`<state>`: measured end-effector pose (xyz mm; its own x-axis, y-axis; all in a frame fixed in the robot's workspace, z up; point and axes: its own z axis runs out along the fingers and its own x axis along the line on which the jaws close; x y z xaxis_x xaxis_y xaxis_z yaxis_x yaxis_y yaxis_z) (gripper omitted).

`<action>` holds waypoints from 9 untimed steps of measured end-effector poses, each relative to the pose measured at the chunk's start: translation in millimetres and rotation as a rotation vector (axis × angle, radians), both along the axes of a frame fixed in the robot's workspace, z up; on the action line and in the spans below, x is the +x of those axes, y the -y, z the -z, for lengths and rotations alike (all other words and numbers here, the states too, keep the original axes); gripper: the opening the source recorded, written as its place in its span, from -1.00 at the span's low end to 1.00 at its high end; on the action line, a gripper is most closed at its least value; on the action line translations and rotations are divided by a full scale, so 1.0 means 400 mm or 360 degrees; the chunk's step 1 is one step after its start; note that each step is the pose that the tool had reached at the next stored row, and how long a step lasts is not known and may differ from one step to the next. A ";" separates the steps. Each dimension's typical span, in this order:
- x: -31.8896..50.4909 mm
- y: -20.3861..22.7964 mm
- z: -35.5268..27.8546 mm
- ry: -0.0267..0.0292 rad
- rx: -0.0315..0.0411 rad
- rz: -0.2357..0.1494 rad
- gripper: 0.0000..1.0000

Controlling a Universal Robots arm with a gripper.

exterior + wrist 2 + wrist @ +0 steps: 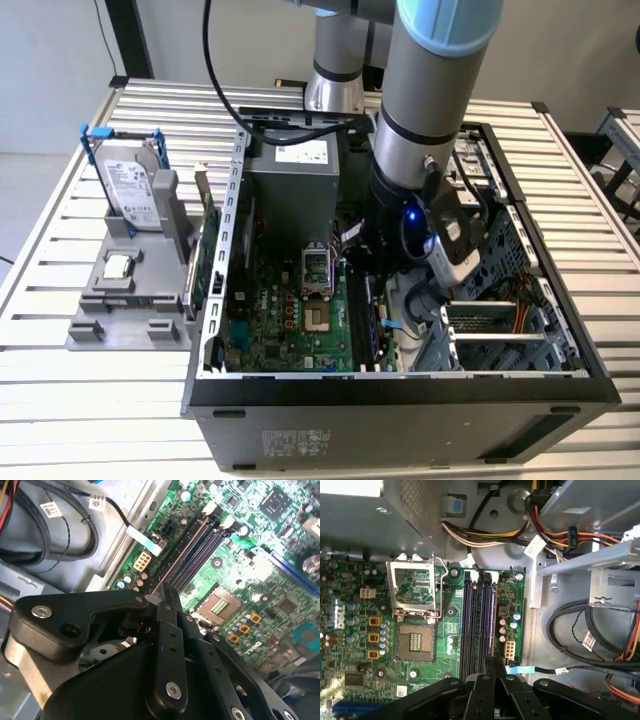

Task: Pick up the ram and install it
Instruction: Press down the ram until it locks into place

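Gripper [492, 664] is down inside the open PC case [215, 330] with its fingers pinched narrow right over the memory slots [469, 625]. They look clamped on the ram [186, 546], a thin edge standing along the outermost slot. It's a light, stiff, fragile stick, so take it by the long edges, not the chips, and press straight down.

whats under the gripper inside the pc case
Under the gripper, inside the case, the motherboard shows its black memory slots and open processor socket. The gripper body covers the slots' near ends.
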<state>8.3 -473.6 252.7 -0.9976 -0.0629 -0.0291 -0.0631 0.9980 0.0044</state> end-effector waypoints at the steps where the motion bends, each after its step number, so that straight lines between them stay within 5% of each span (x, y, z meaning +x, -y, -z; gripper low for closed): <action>1: 0.000 0.000 -0.001 0.00011 0.0000 -0.0021 -1.00; 9: 0.000 0.000 -0.006 0.00191 0.0000 -0.0185 -1.00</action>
<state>8.3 -473.5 255.2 -0.9831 -0.1783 -0.0411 -0.1786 0.9839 0.0030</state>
